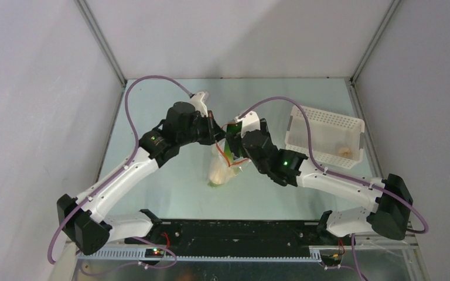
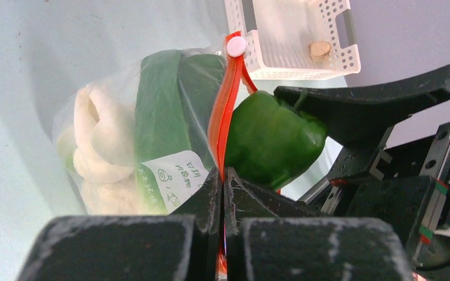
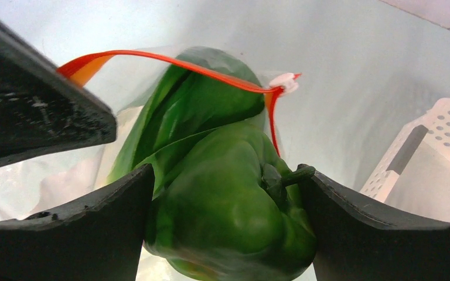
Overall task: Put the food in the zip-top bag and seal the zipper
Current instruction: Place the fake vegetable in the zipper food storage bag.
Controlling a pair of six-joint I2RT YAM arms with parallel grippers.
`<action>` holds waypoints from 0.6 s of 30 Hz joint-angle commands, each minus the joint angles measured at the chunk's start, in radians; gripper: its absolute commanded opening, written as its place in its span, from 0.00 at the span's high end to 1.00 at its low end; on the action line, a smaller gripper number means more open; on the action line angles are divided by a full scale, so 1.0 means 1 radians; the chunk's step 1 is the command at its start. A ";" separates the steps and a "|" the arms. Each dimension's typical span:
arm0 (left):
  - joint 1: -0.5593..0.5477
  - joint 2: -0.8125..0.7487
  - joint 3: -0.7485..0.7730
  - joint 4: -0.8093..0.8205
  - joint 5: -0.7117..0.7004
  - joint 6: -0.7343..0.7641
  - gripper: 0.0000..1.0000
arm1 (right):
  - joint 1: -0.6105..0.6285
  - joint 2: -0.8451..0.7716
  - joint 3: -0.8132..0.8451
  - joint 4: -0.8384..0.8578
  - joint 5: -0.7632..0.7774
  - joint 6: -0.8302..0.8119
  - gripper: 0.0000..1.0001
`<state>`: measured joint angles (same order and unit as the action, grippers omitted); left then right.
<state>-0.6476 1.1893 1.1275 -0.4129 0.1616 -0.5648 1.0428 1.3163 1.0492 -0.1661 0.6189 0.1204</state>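
Observation:
The clear zip-top bag hangs mouth-up from my left gripper, which is shut on the orange-red zipper strip. The zipper's white slider sits at the strip's far end. Inside the bag are cream-white garlic-like pieces and a green leafy piece. My right gripper is shut on a green pepper and holds it at the open bag mouth, the zipper curving just beyond it. In the top view both grippers meet above the bag.
The white perforated basket stands at the right back of the table, with one cream piece in it. It also shows in the right wrist view. Grey walls enclose the table.

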 commanded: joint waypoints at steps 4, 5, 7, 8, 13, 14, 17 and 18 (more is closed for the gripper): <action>0.008 -0.037 -0.006 0.074 0.010 -0.035 1.00 | 0.030 -0.035 0.022 -0.002 -0.027 0.048 0.18; 0.007 -0.037 -0.006 0.075 0.009 -0.036 1.00 | 0.030 -0.036 0.022 -0.006 -0.030 0.057 0.15; 0.008 -0.037 -0.006 0.075 0.008 -0.037 1.00 | 0.032 -0.036 0.022 -0.007 -0.042 0.064 0.08; 0.007 -0.037 -0.006 0.074 0.007 -0.037 1.00 | 0.033 -0.038 0.022 -0.007 -0.047 0.067 0.02; 0.010 -0.036 -0.005 0.074 0.007 -0.037 1.00 | 0.035 -0.044 0.022 -0.014 -0.060 0.072 0.00; 0.011 -0.035 -0.006 0.074 0.009 -0.037 1.00 | 0.035 -0.044 0.023 -0.015 -0.062 0.071 0.00; 0.012 -0.037 -0.007 0.074 0.014 -0.038 1.00 | 0.035 -0.046 0.023 -0.011 -0.071 0.072 0.00; 0.013 -0.036 -0.008 0.074 0.015 -0.039 1.00 | 0.035 -0.047 0.023 -0.006 -0.075 0.076 0.00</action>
<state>-0.6464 1.1893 1.1244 -0.4107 0.1612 -0.5861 1.0725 1.3029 1.0492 -0.1894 0.5568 0.1764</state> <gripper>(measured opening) 0.008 0.996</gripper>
